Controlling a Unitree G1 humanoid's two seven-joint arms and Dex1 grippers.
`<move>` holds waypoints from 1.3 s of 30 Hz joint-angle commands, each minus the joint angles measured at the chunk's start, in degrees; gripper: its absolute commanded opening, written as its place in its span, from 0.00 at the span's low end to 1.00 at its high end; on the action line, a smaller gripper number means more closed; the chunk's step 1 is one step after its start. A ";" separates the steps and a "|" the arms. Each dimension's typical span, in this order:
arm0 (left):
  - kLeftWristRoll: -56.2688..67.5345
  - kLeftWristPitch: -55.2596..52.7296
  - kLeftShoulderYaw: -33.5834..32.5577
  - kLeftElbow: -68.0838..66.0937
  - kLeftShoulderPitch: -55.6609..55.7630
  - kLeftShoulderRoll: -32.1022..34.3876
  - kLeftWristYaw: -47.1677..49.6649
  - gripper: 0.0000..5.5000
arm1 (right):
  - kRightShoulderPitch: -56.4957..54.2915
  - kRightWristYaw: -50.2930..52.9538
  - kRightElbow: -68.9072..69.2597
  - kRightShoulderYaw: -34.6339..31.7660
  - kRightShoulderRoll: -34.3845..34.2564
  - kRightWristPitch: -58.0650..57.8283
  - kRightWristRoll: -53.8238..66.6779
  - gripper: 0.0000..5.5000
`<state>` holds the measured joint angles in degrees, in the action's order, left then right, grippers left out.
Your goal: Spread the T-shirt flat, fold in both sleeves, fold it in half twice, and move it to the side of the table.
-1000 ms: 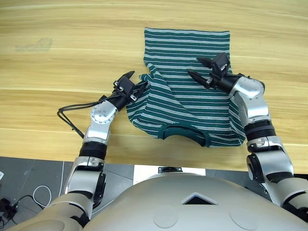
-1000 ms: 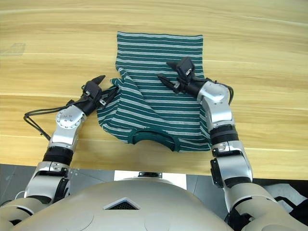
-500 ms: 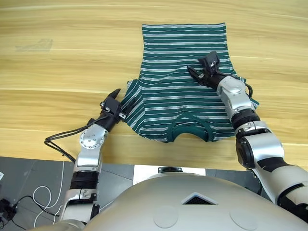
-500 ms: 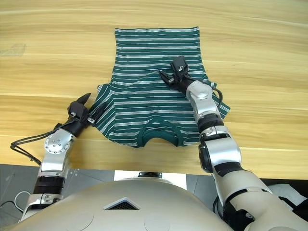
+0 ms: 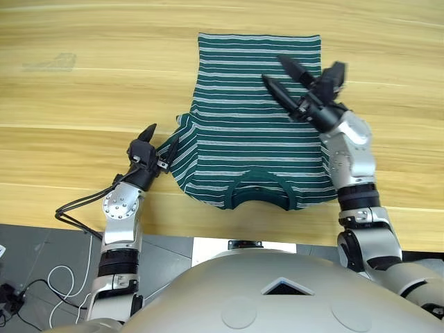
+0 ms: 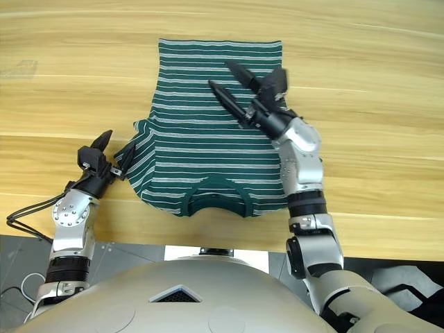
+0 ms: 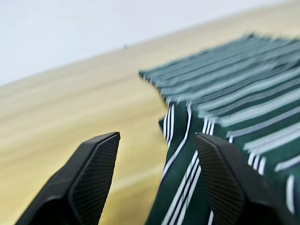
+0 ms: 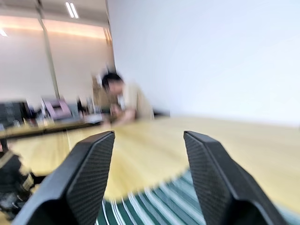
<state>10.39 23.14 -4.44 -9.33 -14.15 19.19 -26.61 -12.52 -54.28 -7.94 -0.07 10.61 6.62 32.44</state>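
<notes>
The green white-striped T-shirt lies flat on the wooden table, collar nearest me and hem at the far side. Its left sleeve sticks out to the left. My left gripper is open right at that sleeve's edge; in the left wrist view the striped sleeve cloth lies just ahead between the spread fingers of the gripper. My right gripper is open and raised above the shirt's upper right part, holding nothing. The right arm hides the right sleeve area.
Bare wood stretches wide to the left and right of the shirt. The table's near edge runs just below the collar. A black cable loops off my left forearm over that edge.
The left sleeve, folded over the chest a second ago, now lies drawn out to the left. My right gripper has lifted off the shirt. The view itself has not shifted.
</notes>
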 commanded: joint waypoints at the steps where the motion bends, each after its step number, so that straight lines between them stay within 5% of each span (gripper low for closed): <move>1: 8.94 6.99 -3.58 4.71 -5.87 0.08 -6.35 0.54 | 5.18 -0.30 3.87 -8.56 5.27 -1.75 4.99 0.50; 4: 11.06 9.86 -4.64 5.94 -10.89 0.51 -9.56 0.54 | 5.66 4.15 -2.24 -12.34 5.12 2.00 1.87 0.50; 6: 8.48 12.46 -5.74 3.85 -12.36 0.59 -8.98 0.54 | 2.26 16.43 -11.99 -16.40 5.46 7.87 -5.19 0.50; 9: -4.43 16.12 -9.52 -1.75 -9.30 1.86 0.38 0.54 | -1.55 39.12 -27.04 -18.35 10.39 18.66 -22.57 0.50; 16: -43.52 13.36 -6.88 -6.57 1.01 11.41 25.11 0.54 | 1.17 62.44 -36.71 -17.70 12.72 27.97 -37.90 0.50; 21: -59.81 11.38 0.06 -3.78 1.76 20.69 27.06 0.54 | -1.68 66.77 -43.95 -17.71 13.90 29.82 -38.21 0.50; 27: -64.97 9.05 7.42 0.69 0.36 25.97 22.48 0.54 | -3.40 66.52 -45.44 -16.62 14.99 32.73 -37.84 0.50; 39: -64.28 -1.09 7.68 11.13 -9.21 31.53 17.10 0.54 | -3.18 64.89 -46.36 -16.39 15.69 33.65 -36.66 0.50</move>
<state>-52.96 24.35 3.22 2.10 -19.64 49.10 -6.31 -15.44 11.10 -53.67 -16.84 25.82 39.97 -4.70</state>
